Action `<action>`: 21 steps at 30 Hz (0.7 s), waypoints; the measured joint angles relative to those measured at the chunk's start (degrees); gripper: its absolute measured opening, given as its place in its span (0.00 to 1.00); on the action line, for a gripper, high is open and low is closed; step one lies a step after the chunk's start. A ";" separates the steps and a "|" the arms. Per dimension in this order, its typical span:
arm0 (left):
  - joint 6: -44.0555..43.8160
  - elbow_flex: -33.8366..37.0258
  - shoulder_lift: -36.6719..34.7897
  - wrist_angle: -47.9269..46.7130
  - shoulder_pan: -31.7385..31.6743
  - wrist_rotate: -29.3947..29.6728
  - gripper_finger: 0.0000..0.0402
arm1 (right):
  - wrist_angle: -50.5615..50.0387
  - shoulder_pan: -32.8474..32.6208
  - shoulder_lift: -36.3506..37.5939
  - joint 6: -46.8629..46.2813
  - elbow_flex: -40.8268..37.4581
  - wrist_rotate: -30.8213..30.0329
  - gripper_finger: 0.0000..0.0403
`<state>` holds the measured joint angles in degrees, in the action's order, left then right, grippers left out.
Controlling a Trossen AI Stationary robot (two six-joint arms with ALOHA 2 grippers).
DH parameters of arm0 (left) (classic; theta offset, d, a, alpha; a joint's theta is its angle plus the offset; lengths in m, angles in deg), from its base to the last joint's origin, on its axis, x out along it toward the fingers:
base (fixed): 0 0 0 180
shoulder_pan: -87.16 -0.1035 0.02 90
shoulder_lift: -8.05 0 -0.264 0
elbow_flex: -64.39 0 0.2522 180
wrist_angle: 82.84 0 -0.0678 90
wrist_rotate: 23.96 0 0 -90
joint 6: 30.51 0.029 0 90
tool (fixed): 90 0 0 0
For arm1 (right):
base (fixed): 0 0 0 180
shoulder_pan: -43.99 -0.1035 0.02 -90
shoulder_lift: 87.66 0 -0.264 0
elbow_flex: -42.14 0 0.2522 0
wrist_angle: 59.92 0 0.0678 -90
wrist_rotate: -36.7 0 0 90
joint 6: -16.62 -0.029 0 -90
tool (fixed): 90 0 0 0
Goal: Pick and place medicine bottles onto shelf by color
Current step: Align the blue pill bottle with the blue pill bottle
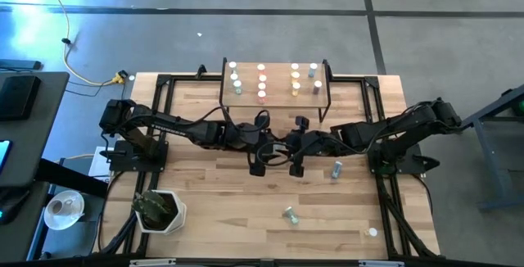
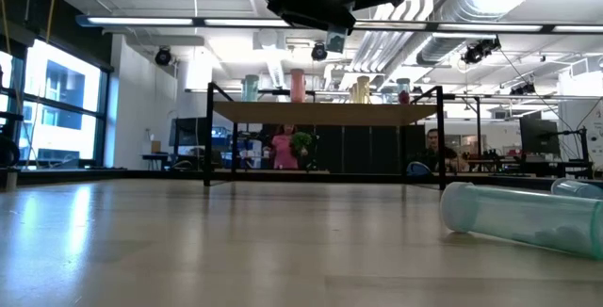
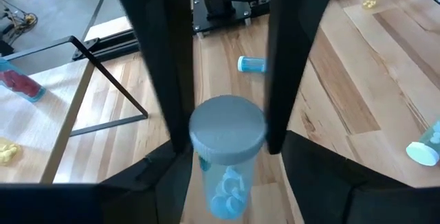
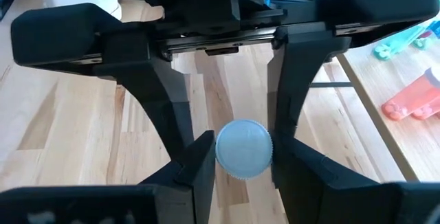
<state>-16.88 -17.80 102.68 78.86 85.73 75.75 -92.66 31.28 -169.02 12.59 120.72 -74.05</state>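
Note:
My left gripper (image 1: 268, 149) and my right gripper (image 1: 286, 147) meet tip to tip above the middle of the table, the right one shut on the white cap of one blue bottle (image 3: 224, 183), the left one opening around its body. In the low view both hang high above the tabletop. The shelf (image 1: 275, 95) stands at the far middle on black legs. Several bottles stand upright on it in colour rows: teal (image 1: 236, 80), pink (image 1: 262, 83), yellow (image 1: 295, 80), blue-grey (image 1: 313, 74). Two bottles (image 1: 336, 169) (image 1: 290, 214) lie on their sides on the table. My left gripper has the bottle's blue body (image 3: 221, 195) between its two fingers, just below the cap; the cap hides the exact place of contact. The bottle is lifted clear of the table. My right gripper pinches the white cap (image 4: 244, 148) by its rim between its two fingers (image 4: 201, 161), coming slanted downward from the table's right side, opposite my left gripper. The bottle is lifted clear of the table.
A plant in a white pot (image 1: 160, 211) stands at the near left. A white-capped bottle stands upright near right. A lying teal bottle (image 2: 528, 218) is close to the low camera. Black frame rails (image 1: 168, 119) run along the table's sides.

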 joint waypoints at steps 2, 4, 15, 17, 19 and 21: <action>0.02 -0.03 0.00 0.48 -0.04 0.96 0.53 | -0.02 -0.02 -0.02 0.00 0.00 0.79 0.30; -0.04 -0.09 -0.02 0.45 -0.04 2.32 0.52 | -0.04 -0.04 -0.07 0.00 0.00 0.38 0.30; 0.02 -0.09 -0.02 -0.28 -0.04 3.77 0.53 | -0.21 -0.04 1.39 0.00 -0.02 0.33 0.30; 0.02 -0.09 -0.02 -0.43 -0.04 3.77 0.53 | -0.80 -0.04 2.36 0.00 -0.02 -0.25 0.30; 0.02 -0.09 -0.02 -0.47 -0.04 3.77 0.53 | -1.38 -0.04 3.50 0.02 -0.02 -0.85 0.30; 0.02 -0.09 -0.02 -0.49 -0.04 3.99 0.53 | -2.26 -0.04 4.63 0.00 -0.02 -1.29 0.30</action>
<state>-16.86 -17.89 102.66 78.37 85.69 79.74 -94.92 31.24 -164.39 12.59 120.70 -75.34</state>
